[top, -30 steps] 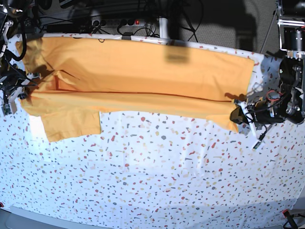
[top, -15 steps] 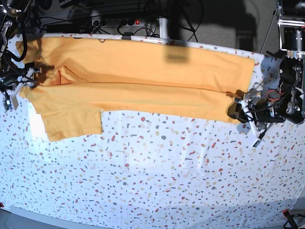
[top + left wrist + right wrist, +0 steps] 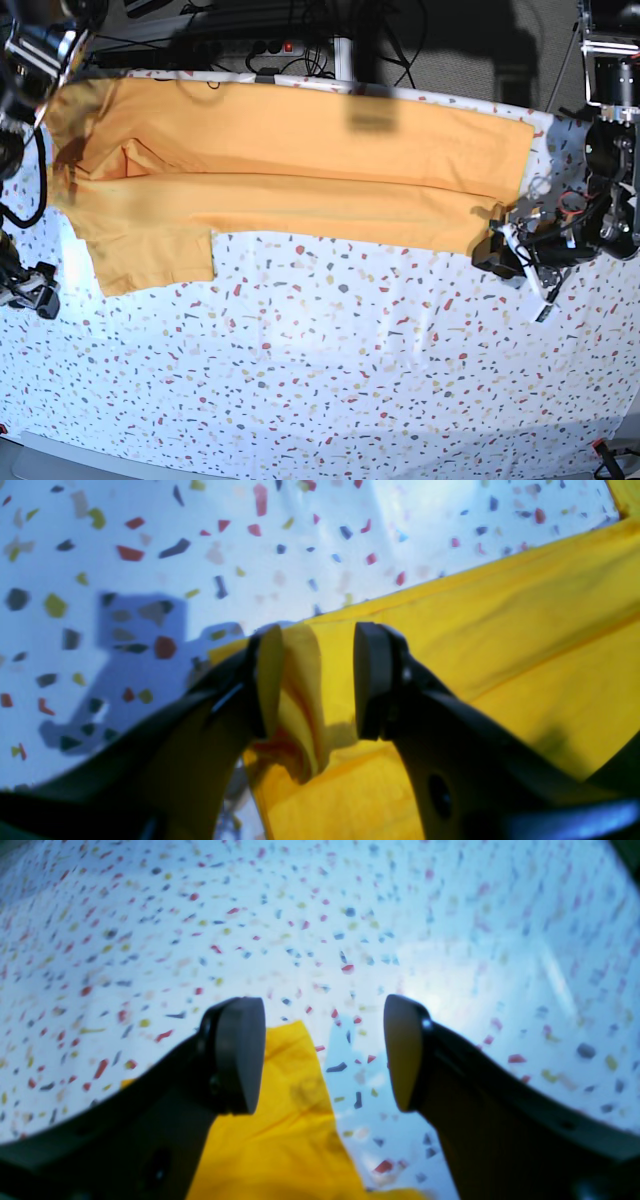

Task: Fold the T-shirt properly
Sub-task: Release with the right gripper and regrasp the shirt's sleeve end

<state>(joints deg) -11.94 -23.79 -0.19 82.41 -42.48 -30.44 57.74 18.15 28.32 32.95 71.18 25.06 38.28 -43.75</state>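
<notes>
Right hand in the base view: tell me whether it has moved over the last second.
Yes. The right hand has left the T-shirt's left edge and now sits lower, nearer the camera, over bare tablecloth, open and holding nothing.

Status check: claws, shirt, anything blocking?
Left claw open, bunched shirt edge loose between its jaws. Right claw open, holding nothing, over the sleeve edge. T-shirt flat, folded lengthwise along the far side of the tablecloth. Nothing in the way.
</notes>
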